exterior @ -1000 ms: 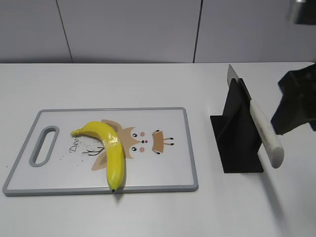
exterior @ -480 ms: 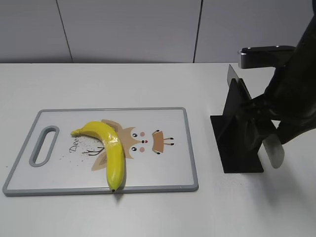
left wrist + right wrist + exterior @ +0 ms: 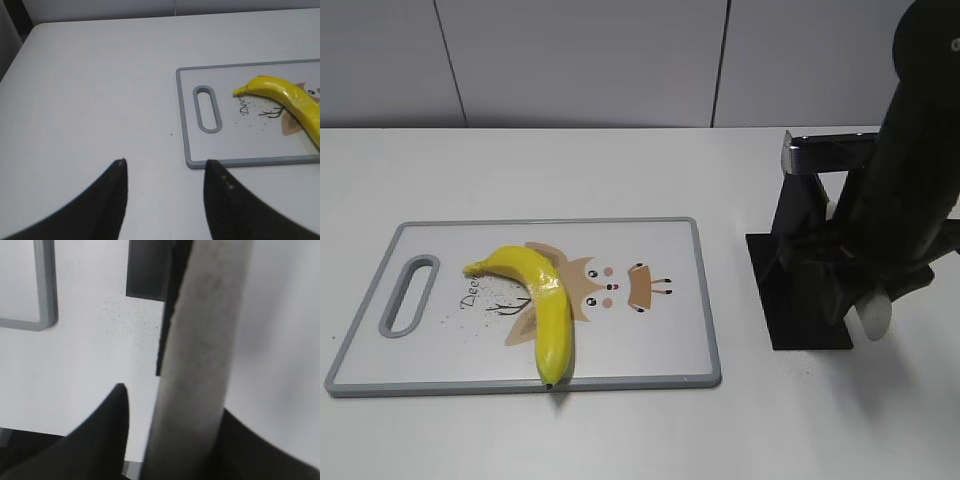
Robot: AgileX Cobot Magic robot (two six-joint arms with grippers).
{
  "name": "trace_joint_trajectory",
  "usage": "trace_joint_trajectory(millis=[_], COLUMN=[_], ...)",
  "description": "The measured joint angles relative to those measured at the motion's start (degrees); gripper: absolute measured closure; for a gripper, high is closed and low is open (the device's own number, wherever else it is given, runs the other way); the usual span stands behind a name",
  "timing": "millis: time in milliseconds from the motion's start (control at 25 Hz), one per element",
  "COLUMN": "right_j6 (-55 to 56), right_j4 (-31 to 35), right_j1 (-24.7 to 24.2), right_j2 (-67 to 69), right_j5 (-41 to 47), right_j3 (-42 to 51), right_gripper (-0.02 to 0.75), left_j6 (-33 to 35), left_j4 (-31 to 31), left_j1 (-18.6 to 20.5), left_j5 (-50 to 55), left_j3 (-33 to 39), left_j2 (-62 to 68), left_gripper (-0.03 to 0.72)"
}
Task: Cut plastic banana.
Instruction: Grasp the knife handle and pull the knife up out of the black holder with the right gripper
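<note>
The plastic banana (image 3: 545, 300) is glossy yellow and curved. It lies on the white cutting board (image 3: 650, 240) with its dark tip at the near edge, and also shows in the left wrist view (image 3: 290, 97). A knife rests in a black stand (image 3: 805, 290), blade tip (image 3: 788, 152) up and white handle (image 3: 875, 318) sloping down. My right gripper (image 3: 170, 400) is open, its jaws on either side of the handle (image 3: 205, 340); one finger stands apart from it. My left gripper (image 3: 165, 162) is open and empty over bare table, left of the board (image 3: 220, 161).
The right arm (image 3: 905, 190) covers most of the knife and the stand's right side. The board has a grey rim and a handle slot (image 3: 408, 293) at its left end. A grey panelled wall runs behind the table.
The right arm has come in from the right edge and down over the knife. Its jaws now straddle the handle. The banana, board and stand have not moved.
</note>
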Motion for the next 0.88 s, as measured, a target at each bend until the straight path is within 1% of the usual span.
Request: trace_joint_trajectory(millis=[40, 80, 360, 640, 880], right_j6=[0.17, 1.05, 1.92, 2.59, 3.30], right_j4=[0.14, 0.03, 0.56, 2.12, -0.15], right_j1=[0.00, -0.06, -0.27, -0.27, -0.05], right_j2=[0.00, 0.00, -0.41, -7.36, -13.64], right_j5=[0.17, 0.48, 0.53, 0.56, -0.67], right_j3=[0.00, 0.00, 0.00, 0.05, 0.05], right_gripper=[0.486, 0.533, 0.538, 0.539, 0.541], left_j6=[0.00, 0.00, 0.00, 0.00, 0.00], left_j4=[0.00, 0.00, -0.04, -0.04, -0.04], left_j1=[0.00, 0.00, 0.00, 0.00, 0.00], left_j5=[0.00, 0.00, 0.00, 0.00, 0.00], left_j3=[0.00, 0.00, 0.00, 0.00, 0.00], left_j2=[0.00, 0.00, 0.00, 0.00, 0.00], left_gripper=[0.208, 0.208, 0.208, 0.208, 0.208])
